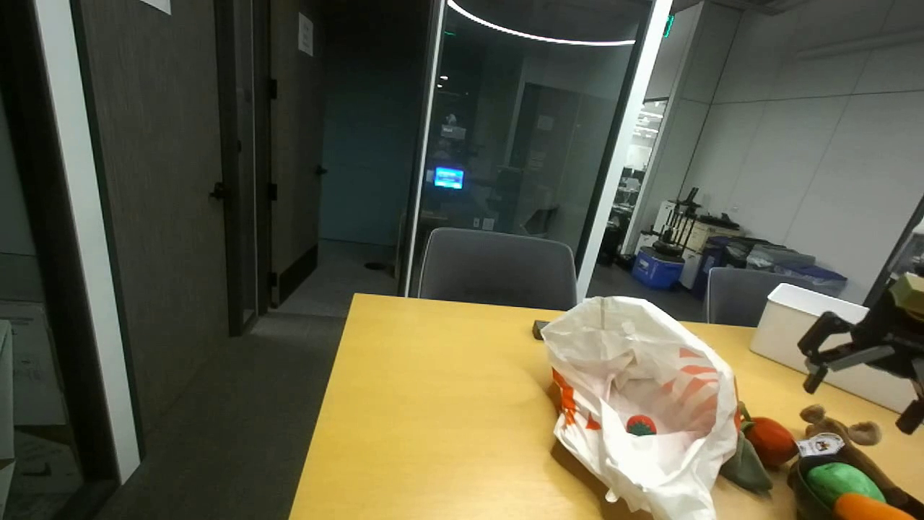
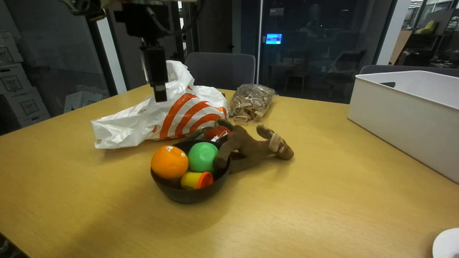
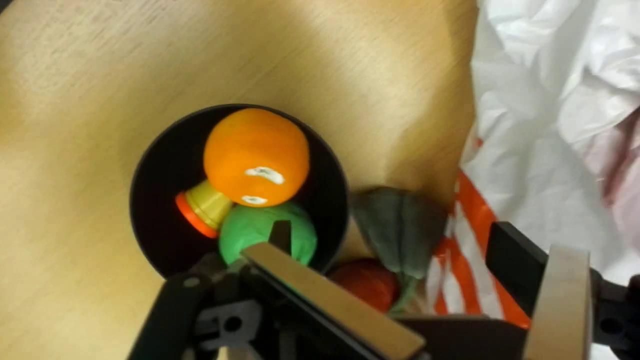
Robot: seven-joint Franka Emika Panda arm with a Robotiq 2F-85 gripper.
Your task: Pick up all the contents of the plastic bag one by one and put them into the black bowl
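The black bowl (image 2: 190,196) holds an orange (image 2: 169,162), a green ball (image 2: 203,157) and a small yellow cup with an orange rim (image 2: 196,180). A brown plush animal (image 2: 256,145) leans over its edge. Beside it, outside on the table, lies a red fruit (image 3: 367,282) with a grey-green leaf (image 3: 400,225). The plastic bag (image 1: 639,347), white with orange stripes, lies with its mouth open; a red-and-green item (image 1: 641,425) shows inside. My gripper (image 3: 398,250) hangs above the bowl's edge and the red fruit, jaws wide apart, nothing between them.
Past the plush stands a long white bin (image 2: 401,111). A clear bag of tan pieces (image 2: 252,102) sits behind the plastic bag. A round white object (image 2: 448,243) shows at the table's near corner. Chairs (image 1: 498,267) stand against the far edge.
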